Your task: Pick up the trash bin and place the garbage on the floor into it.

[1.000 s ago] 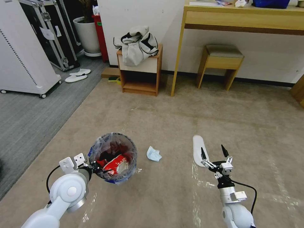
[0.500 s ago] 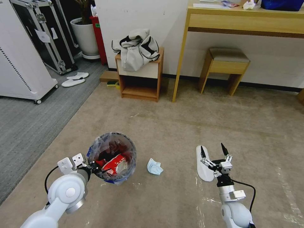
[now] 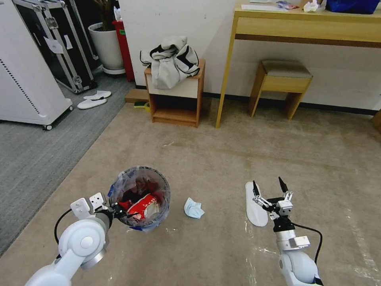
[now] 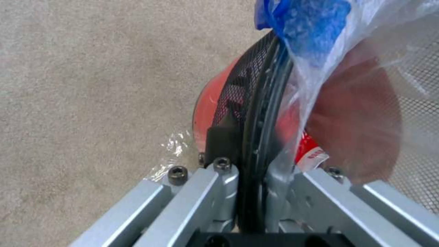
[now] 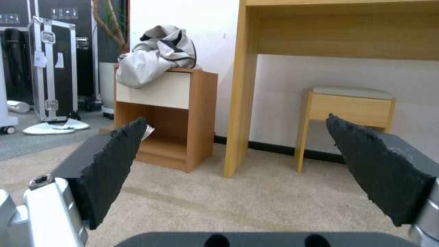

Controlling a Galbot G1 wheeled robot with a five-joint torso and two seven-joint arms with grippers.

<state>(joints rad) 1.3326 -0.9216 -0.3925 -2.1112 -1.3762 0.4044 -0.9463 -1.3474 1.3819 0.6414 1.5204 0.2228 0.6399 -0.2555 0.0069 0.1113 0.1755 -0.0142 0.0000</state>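
The trash bin [image 3: 139,186], a small black mesh bucket with a red bottom and a bluish bag liner, hangs over the floor [image 3: 222,159] at my lower left. A red-and-white carton [image 3: 145,207] and other red garbage lie inside it. My left gripper [image 3: 118,209] is shut on the bin's near rim; the left wrist view shows the rim and liner of the bin [image 4: 208,103] clamped between the fingers. A light blue face mask [image 3: 193,208] lies on the carpet right of the bin. My right gripper [image 3: 269,186] stands open just above and right of a flat white slipper [image 3: 254,204]. In the right wrist view the right gripper [image 5: 235,121] is empty.
A wooden nightstand [image 3: 176,97] with a bundled grey-white garment stands ahead, next to a desk leg [image 3: 224,75] and a stool [image 3: 283,81]. Grey ribbed carpet [image 3: 35,155] at the left carries two white slippers [image 3: 93,99], a white cabinet and a planter pot [image 3: 106,45].
The camera moved between the oldest frame and now, so the slipper sits closer under my right gripper. The right gripper has risen slightly. The left gripper still holds the bin.
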